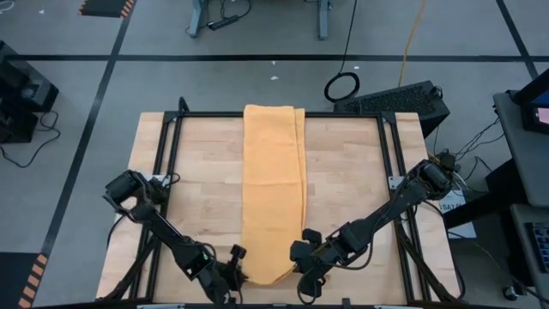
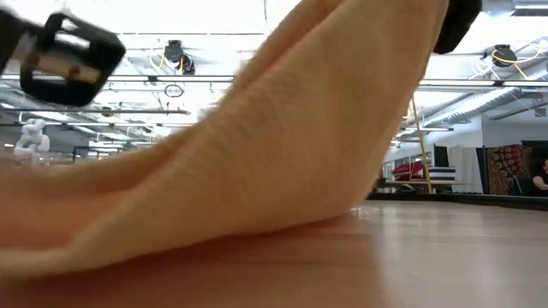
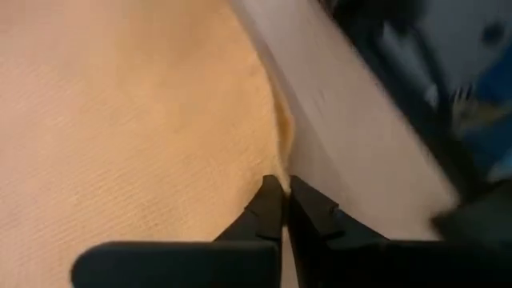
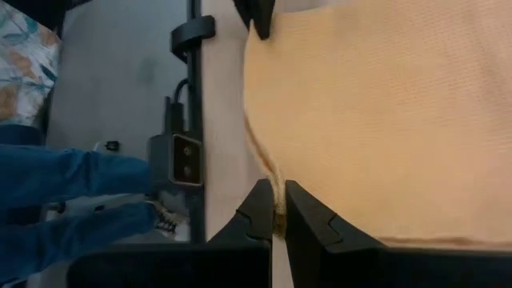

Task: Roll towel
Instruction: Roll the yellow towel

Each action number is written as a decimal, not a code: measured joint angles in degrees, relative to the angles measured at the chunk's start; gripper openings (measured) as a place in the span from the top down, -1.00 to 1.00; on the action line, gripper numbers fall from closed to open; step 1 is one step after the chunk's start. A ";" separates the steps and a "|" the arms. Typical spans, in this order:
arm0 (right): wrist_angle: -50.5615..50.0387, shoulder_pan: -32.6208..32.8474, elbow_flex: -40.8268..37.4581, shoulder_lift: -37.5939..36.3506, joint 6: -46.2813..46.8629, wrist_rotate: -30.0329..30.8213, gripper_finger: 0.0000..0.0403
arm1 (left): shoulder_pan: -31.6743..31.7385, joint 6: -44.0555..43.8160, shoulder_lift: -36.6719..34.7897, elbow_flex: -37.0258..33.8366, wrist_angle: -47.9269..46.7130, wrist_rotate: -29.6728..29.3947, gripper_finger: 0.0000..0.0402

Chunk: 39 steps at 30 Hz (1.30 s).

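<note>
The orange-yellow towel point(image 1: 273, 189) lies as a long strip on the wooden table point(image 1: 360, 172), reaching from the far edge to the near edge. My left gripper point(image 1: 243, 276) is shut at the strip's near left corner. My right gripper point(image 1: 302, 262) is shut at its near right corner. In the low view the towel point(image 2: 282, 154) climbs steeply toward the right gripper's dark finger point(image 2: 458, 21), while its left part sags low over the table. My left gripper pinches the towel's left edge point(image 3: 282, 164) at the near corner between its two fingers, slanting down from the far left. One layer or several, I cannot tell. The cloth beside it stays low. My right gripper pinches the towel's right edge point(image 4: 270, 172) at the near corner between its two fingers, slanting down from the far right. That corner is lifted clear of the table, and the cloth slopes down from it to the strip on the table.
Black frame rails point(image 1: 163, 172) run along the table's left and right sides. A small grey box point(image 4: 186, 160) sits at the near edge, with a person's blue-clad legs point(image 4: 72, 200) beyond it. A keyboard point(image 1: 395, 99) lies past the table's right side, toward the near corner.
</note>
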 joint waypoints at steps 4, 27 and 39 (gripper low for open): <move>0.22 1.44 -0.01 -0.01 3.28 -1.54 0.98 | -0.02 -8.58 -3.26 0.00 -0.89 -0.56 0.98; -1.21 3.38 0.01 5.30 10.26 -5.53 0.98 | 0.06 -39.37 -4.53 -3.06 4.07 -4.49 0.99; 3.75 6.19 -0.05 6.39 13.48 -8.64 0.98 | 0.01 -39.56 -4.59 -3.28 13.03 13.47 0.98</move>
